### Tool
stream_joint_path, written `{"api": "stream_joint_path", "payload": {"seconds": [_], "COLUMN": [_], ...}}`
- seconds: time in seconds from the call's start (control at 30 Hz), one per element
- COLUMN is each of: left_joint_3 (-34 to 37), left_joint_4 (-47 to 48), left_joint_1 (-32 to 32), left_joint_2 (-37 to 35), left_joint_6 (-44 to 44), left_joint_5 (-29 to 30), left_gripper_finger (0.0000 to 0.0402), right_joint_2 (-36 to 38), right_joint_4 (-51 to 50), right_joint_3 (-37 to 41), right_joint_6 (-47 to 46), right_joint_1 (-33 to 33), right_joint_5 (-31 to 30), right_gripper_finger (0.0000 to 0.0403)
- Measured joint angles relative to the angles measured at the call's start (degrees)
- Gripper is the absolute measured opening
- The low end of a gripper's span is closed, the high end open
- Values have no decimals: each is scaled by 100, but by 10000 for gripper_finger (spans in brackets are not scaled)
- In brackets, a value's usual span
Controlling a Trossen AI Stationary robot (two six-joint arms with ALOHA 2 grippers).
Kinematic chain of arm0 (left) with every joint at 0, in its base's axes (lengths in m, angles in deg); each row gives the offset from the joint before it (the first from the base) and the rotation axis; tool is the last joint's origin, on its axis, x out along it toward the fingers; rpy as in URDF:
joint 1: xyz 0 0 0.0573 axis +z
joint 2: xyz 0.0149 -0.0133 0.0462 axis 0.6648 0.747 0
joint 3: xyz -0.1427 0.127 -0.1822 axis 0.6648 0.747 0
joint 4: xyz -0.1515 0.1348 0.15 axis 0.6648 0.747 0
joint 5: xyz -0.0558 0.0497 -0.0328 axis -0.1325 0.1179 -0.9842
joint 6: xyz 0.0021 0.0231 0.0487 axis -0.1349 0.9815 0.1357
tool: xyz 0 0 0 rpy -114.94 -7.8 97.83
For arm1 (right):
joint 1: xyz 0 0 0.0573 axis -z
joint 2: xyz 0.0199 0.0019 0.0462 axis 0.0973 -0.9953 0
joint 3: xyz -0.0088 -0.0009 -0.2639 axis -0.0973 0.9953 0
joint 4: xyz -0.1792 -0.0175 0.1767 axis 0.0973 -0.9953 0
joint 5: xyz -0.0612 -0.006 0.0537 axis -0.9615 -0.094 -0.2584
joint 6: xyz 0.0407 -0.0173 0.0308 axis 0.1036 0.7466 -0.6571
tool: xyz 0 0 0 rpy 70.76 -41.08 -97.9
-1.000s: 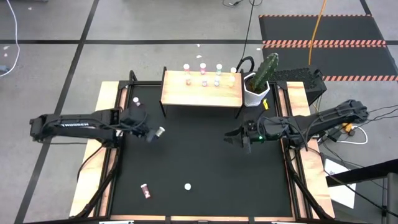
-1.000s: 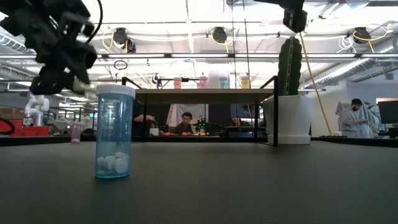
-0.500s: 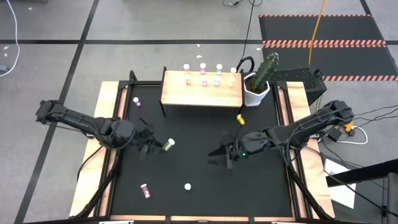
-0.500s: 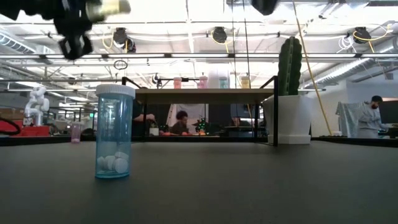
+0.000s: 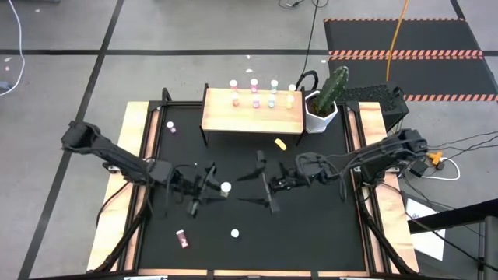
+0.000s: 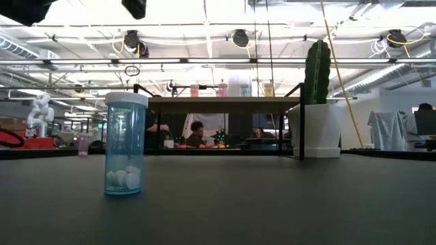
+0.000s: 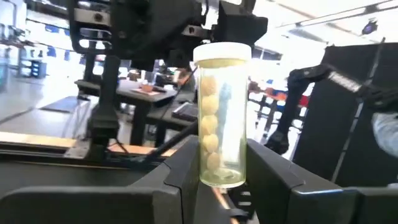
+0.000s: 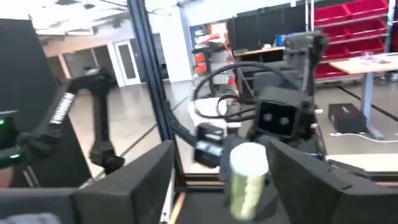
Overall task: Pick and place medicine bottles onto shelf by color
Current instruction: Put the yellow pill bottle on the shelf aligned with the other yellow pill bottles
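My left gripper [image 5: 218,188] is over the middle of the mat, shut on a yellowish, white-capped medicine bottle [image 7: 221,118] that stands upright; its cap [image 5: 225,187] shows from above. My right gripper [image 5: 258,185] faces it from the right, open, a short way off. In the right wrist view the bottle [image 8: 249,180] shows between my right gripper's [image 8: 217,155] fingers, untouched. The shelf [image 5: 253,117] stands at the far edge with several bottles on it. A teal bottle [image 6: 125,144] stands on the mat near the front. A pink one [image 5: 181,239] lies beside it. My left gripper pinches the bottle's lower body [image 7: 219,177] between its two fingers [image 7: 180,180]. The fingers come about level from the table's left. The bottle stands upright with its cap on top, lifted clear of the mat.
A white pot with a cactus [image 5: 323,105] stands right of the shelf. A small yellow thing [image 5: 280,143] on my right arm shows above the mat before the shelf. Another small bottle [image 5: 170,126] is at the far left. Black frame rails [image 5: 148,155] run along both sides.
Both arms have swung in toward the table's middle and toward each other. My left gripper has carried the bottle rightward and rolled, so the bottle now stands upright. My right gripper has opened wider. The yellow thing has appeared before the shelf and gone leftward.
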Motion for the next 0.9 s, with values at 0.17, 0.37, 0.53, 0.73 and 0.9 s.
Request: {"api": "stream_joint_path", "payload": {"seconds": [0.17, 0.37, 0.53, 0.73, 0.9], "left_joint_3": [-460, -1178, -1334, -1334, -1334], "left_joint_4": [-10, 296, 494, 572, 917], "left_joint_1": [30, 178, 333, 382, 406], "left_joint_2": [639, 1257, 1282, 1227, 1229], "left_joint_6": [231, 741, 792, 674, 543], "left_joint_5": [182, 215, 222, 307, 472], "left_gripper_finger": [118, 118, 118, 118, 118], "right_joint_2": [-30, -40, 57, 425, 520], "right_joint_4": [-297, -612, -885, -1802, -1995], "right_joint_3": [0, 7, 13, 11, 13], "right_joint_6": [-226, -498, -597, -364, -352], "right_joint_1": [232, 564, 619, 626, 764], "right_joint_5": [20, 870, 1513, 1484, 1495], "right_gripper_finger": [296, 294, 268, 237, 213]}}
